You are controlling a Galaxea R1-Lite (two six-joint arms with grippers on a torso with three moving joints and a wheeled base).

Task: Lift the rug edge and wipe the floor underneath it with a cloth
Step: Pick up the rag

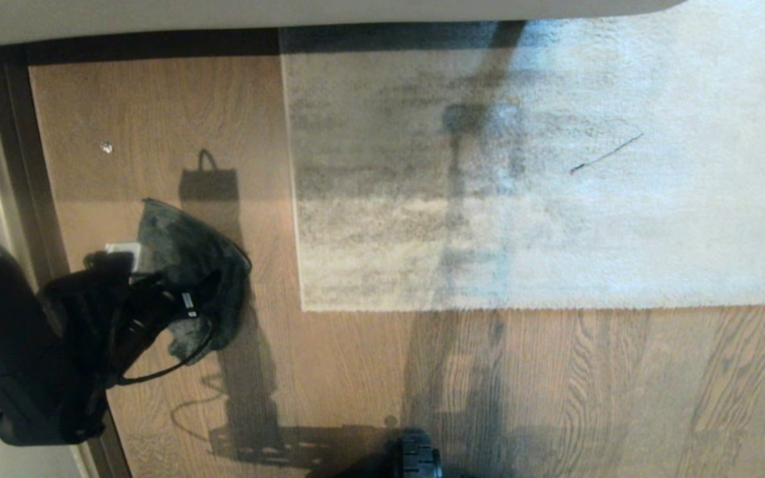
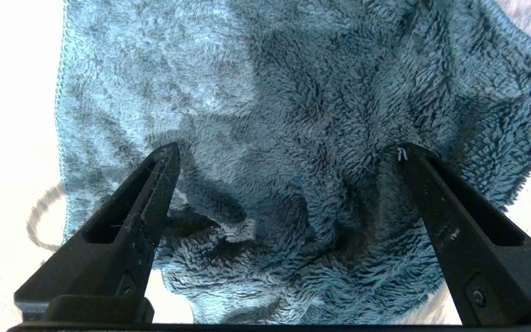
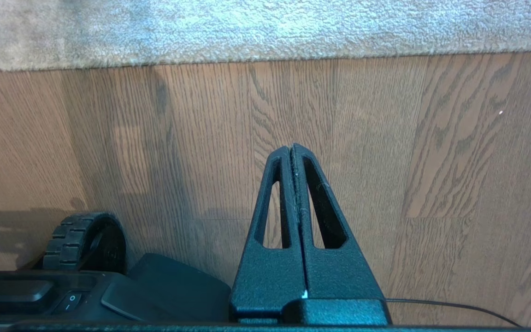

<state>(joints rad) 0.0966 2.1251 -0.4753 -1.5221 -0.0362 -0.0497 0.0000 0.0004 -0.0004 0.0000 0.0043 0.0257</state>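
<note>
Two jaws of the left gripper (image 2: 288,152) stand wide apart over the cloth (image 2: 302,115), which lies crumpled on the floor (image 1: 555,385) at the lower left of the head view, well apart from the rug edge (image 1: 489,307); whether the tips already touch the pile is hard to tell. The right gripper (image 3: 293,147) hangs parked with jaws pressed shut on nothing. Picking up the cloth seems the step in hand, and next the jaws should close on a raised fold.

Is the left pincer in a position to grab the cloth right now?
Probably yes. The left pincer is open right over the cloth, one finger on each side of a bunched fold, with nothing gripped between them yet.
</note>
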